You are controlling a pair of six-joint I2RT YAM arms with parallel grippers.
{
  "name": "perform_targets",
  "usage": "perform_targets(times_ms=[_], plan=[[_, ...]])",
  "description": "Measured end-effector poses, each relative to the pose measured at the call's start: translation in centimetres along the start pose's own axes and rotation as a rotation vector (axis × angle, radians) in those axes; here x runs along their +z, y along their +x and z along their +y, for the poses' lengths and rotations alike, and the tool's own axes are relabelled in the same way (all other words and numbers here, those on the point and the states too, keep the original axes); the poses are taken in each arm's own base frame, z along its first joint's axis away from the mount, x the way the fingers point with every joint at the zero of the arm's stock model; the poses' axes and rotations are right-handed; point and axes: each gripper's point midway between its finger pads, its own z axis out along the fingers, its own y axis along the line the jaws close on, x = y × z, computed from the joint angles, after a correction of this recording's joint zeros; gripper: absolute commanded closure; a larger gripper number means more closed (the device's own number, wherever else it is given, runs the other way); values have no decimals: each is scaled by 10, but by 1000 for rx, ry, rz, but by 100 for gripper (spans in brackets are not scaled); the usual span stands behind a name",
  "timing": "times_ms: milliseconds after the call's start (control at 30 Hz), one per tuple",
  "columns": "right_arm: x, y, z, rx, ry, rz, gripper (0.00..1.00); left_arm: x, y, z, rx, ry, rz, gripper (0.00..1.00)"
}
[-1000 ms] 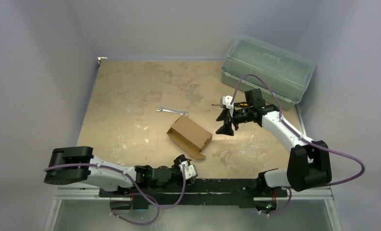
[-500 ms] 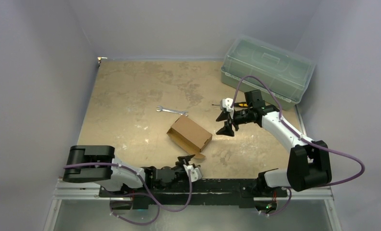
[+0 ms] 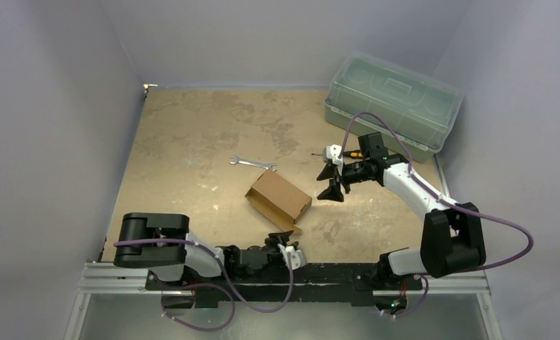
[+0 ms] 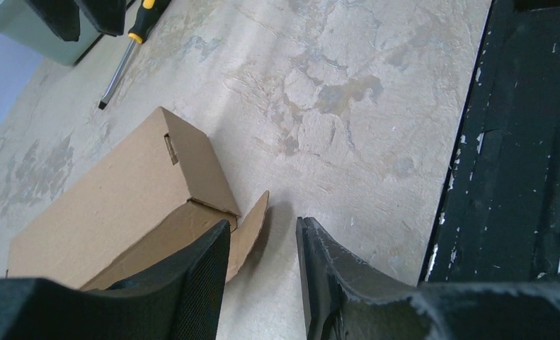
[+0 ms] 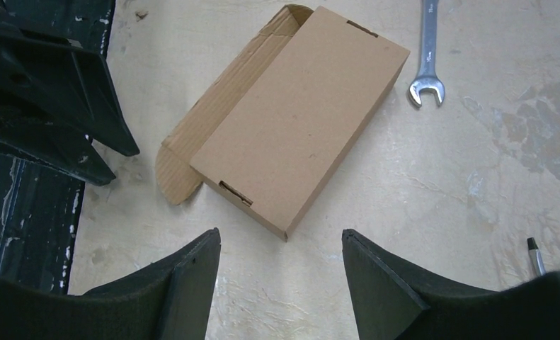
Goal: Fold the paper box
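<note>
Wrench (image 3: 253,163) beside paper box (image 3: 280,195) — screwdriver (image 4: 126,53) nr bin (image 3: 393,95).

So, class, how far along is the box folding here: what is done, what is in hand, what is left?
Done: the paper box is already formed into a flat rectangular body. In hand: nothing is gripped; the left gripper sits open by the loose flap, and the right gripper hovers open to the right of the box. Left: that long flap lies spread out flat and needs folding in.
</note>
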Motion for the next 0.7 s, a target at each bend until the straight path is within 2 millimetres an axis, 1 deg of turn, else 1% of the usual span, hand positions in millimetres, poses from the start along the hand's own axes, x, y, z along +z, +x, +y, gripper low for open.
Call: perform_targets(times_ms=[200,333,700], plan=[[0,2,2,14,-8,5,34,9,4,-2,35,-2,23,65],[1,3,3,18,-12,6,34,11,8,0,44,-10,36,69],[0,4,6,22,-19,9,34,19,22,5,69,-26,80,74]])
